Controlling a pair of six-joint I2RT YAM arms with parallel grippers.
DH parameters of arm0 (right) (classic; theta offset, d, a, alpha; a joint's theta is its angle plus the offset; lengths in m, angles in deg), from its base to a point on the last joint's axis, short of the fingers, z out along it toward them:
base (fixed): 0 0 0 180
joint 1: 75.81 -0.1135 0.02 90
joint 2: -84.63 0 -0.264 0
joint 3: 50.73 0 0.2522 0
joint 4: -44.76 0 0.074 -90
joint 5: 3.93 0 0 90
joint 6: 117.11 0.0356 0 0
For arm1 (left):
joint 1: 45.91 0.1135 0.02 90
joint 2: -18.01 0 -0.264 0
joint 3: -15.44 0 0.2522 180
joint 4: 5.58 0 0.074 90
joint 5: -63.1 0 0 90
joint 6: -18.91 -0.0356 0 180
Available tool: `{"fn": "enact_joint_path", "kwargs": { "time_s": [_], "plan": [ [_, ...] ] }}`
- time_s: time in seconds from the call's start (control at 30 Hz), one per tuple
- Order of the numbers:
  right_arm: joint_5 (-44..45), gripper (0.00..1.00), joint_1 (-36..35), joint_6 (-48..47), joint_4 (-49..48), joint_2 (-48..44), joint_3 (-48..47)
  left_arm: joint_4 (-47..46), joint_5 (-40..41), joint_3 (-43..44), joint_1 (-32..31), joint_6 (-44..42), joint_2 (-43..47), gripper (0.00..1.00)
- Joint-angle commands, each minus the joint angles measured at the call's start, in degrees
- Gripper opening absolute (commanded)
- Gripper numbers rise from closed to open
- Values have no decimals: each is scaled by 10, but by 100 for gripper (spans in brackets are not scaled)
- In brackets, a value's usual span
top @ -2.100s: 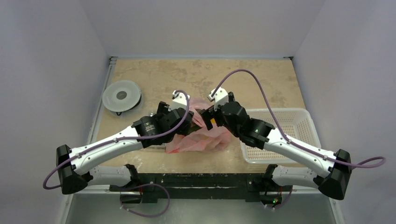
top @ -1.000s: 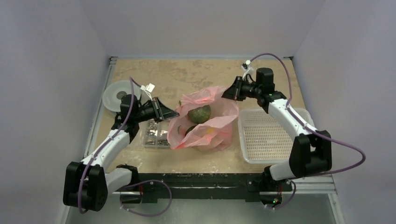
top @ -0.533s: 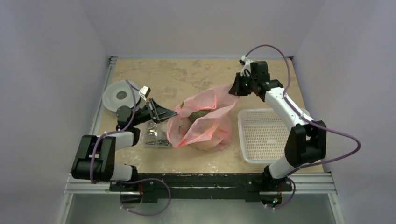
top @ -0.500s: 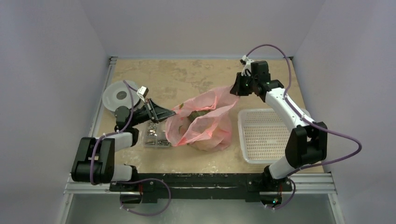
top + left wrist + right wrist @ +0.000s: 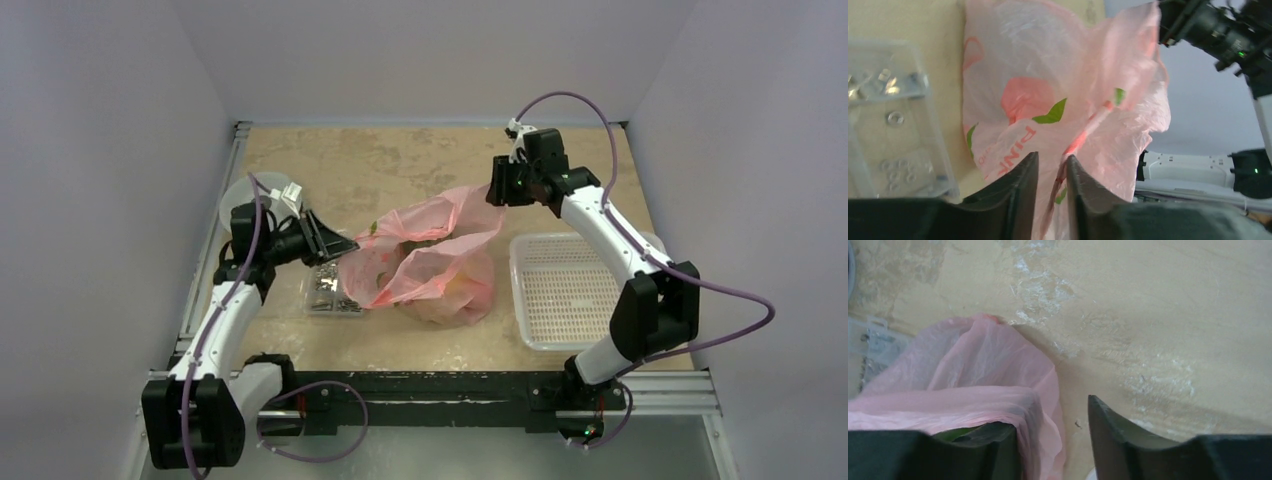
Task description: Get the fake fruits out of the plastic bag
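Left gripper [image 5: 1051, 162]: jaws were seen cracked apart by a narrow gap, where a second ago they were clamped. A pink handle strip [image 5: 1083, 135] was seen running through the gap. Whether it was still pinched could not be told; it looked loose.

Clear box [image 5: 325, 290] of small metal parts: seen just beside that gripper, untouched.

Plastic bag [image 5: 430, 265]: found mid-table between the two arms, resting on the table [image 5: 400, 165]. Its mouth had been stretched wide a second ago, with a dark green fruit exposed. The film was now seen sagged and folded over the opening.

Fake fruits: none seen outside the bag, none plainly visible, so all were judged to be inside it. A green sliver was noted under the film in the right wrist view; fruit or printed leaf could not be told.

Right gripper [image 5: 1052, 412]: jaws were seen parted somewhat wider, likewise opened from shut. Bag film was draped against one finger, and nothing was gripped between the two.

White basket [image 5: 570, 290]: seen empty, right of the bag.

Reading: both handles were judged to be in release. No extraction had been achieved, and the mouth would likely have to be reopened before a fruit could be reached.
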Motion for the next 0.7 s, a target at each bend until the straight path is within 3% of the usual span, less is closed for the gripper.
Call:
{"fn": "enact_joint_path", "kwargs": {
  "time_s": [0.0,0.03,0.1,0.17,0.27,0.33,0.47,0.67],
  "plan": [
    [131,54,-14,42,55,-43,-32,252,107,61,-1,-155,48,39],
    [142,67,-19,54,61,-58,-28,292,133,83,-4,-179,57,45],
    [185,80,-42,69,79,-79,-30,344,170,121,-14,-212,68,51],
    [226,87,-71,81,101,-97,-39,385,217,155,-37,-238,73,56],
    [262,89,-100,105,131,-134,-47,422,328,211,-116,-270,69,61],
    [269,98,-113,142,137,-169,-33,429,394,241,-169,-281,58,70],
    [211,99,-113,242,137,-236,9,431,511,311,-272,-319,8,78],
    [101,99,-116,373,73,-302,114,374,681,384,-400,-483,-119,88]
  ]
}}
